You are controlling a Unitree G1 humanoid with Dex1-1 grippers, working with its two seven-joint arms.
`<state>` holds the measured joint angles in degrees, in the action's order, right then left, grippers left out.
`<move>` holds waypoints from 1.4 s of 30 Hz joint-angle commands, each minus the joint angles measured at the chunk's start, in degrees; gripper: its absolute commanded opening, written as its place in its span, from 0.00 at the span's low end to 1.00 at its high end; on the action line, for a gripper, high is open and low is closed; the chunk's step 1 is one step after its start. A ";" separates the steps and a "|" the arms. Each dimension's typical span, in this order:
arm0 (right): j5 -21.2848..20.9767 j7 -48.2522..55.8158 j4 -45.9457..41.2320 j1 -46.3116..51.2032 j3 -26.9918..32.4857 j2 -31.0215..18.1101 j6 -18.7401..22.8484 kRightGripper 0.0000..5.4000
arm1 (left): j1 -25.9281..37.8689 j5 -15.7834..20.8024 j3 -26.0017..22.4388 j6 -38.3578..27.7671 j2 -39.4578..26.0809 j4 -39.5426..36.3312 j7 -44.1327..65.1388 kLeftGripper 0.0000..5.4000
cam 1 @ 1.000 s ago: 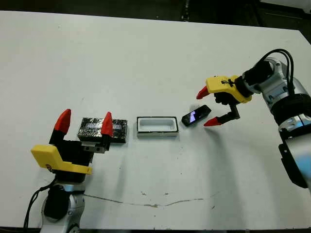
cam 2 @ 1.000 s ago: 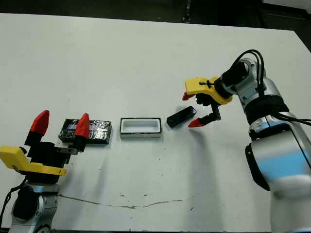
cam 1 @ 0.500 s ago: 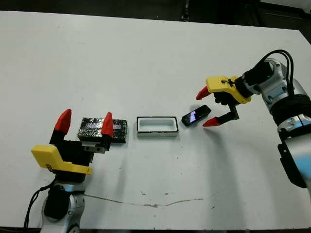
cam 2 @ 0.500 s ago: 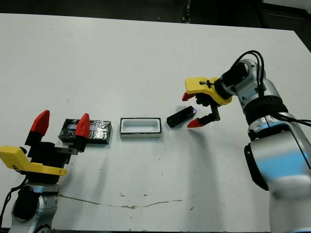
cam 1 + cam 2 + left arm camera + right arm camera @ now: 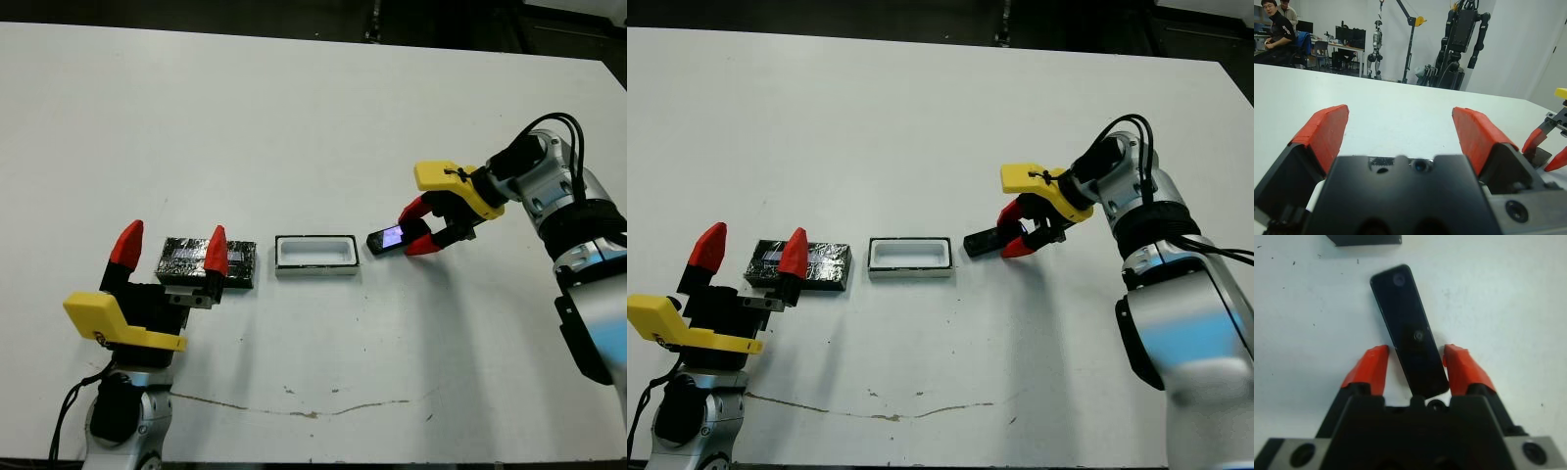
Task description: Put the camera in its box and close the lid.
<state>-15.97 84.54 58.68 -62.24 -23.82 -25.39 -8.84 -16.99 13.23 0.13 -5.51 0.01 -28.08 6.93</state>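
We saw the right gripper straddling the camera while the left one waited by the lid.

Nearest us, the left gripper stood over the table's near left edge, fingers up and spread, holding nothing, its right fingertip overlapping the lid. The empty box lay just right of the lid. Beyond it, the right arm reached in from the right, forearm bent inward, its gripper low with a finger either side of the camera, not yet clamped.

Lid, box, camera on white table
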 commanded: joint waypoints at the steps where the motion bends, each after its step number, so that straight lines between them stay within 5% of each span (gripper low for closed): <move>1: -1.44 -0.72 -1.51 3.22 -1.53 -0.13 -1.42 0.41 | -0.63 0.82 -0.05 0.25 -0.04 -0.02 0.26 1.00; 8: -1.37 -0.53 -2.23 4.28 -1.97 -0.39 -1.20 0.31 | -0.82 0.67 0.01 -0.48 -0.28 0.06 0.41 1.00; 14: -1.75 0.28 -6.76 3.70 -1.70 -2.52 8.12 0.31 | -0.90 1.32 0.11 -1.11 0.36 0.58 0.26 1.00; 23: 9.54 3.22 -25.58 10.99 6.59 -8.07 13.81 0.31 | -1.10 0.41 0.41 -0.77 0.24 0.39 0.02 1.00; 34: 23.47 -4.54 -48.22 20.53 14.23 -7.41 33.67 0.31 | -1.52 -0.52 0.85 -1.04 0.53 0.49 -0.59 1.00; 38: 26.00 -10.91 -56.82 24.76 14.58 -5.90 37.33 0.31 | -1.65 -0.80 1.19 -0.71 0.58 0.01 -1.10 1.00; 42: 28.31 -18.27 -62.95 27.10 14.13 -3.45 46.03 0.31 | -1.67 -2.36 1.50 -0.47 0.41 -0.31 -1.80 1.00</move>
<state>11.39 68.85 -2.13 -36.65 -9.76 -29.53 34.44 -18.00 11.62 1.35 -6.65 0.39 -28.11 5.66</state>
